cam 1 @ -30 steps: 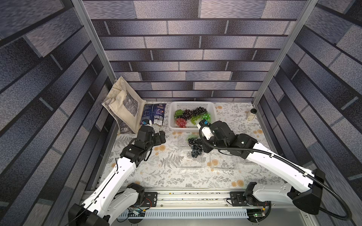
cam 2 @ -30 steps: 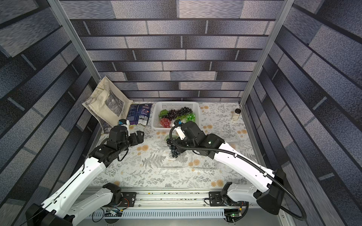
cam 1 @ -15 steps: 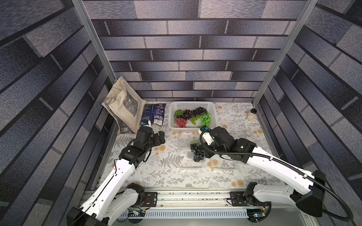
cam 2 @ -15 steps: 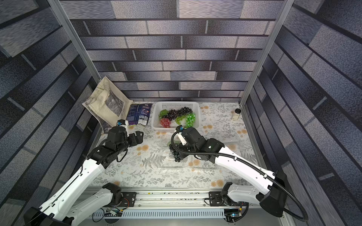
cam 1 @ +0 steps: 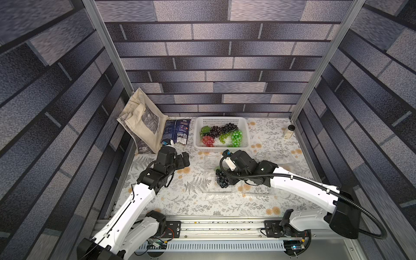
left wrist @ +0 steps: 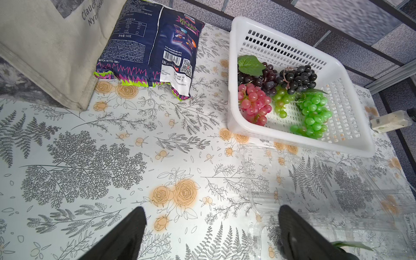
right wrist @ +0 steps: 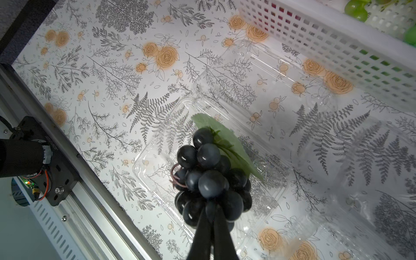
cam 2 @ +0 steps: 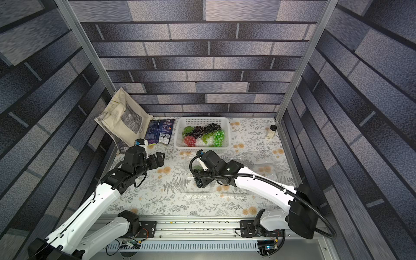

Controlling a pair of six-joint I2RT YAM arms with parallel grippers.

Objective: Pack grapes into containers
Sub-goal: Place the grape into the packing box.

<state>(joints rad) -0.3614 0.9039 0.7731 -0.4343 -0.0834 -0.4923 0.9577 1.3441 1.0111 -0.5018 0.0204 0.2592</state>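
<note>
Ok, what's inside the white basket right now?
In the white basket: a red bunch, dark bunches with a leaf, a small pale green bunch and a bright green bunch. Whatever lies beneath them is covered.

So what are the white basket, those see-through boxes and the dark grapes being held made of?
White basket: looks like moulded plastic, slightly glossy, with a grid of holes.
See-through boxes: thin clear plastic, shiny; the tablecloth pattern shows through.
Dark grapes: probably fake, plastic or rubber; identical glossy balls, cloth-like leaf.
</note>
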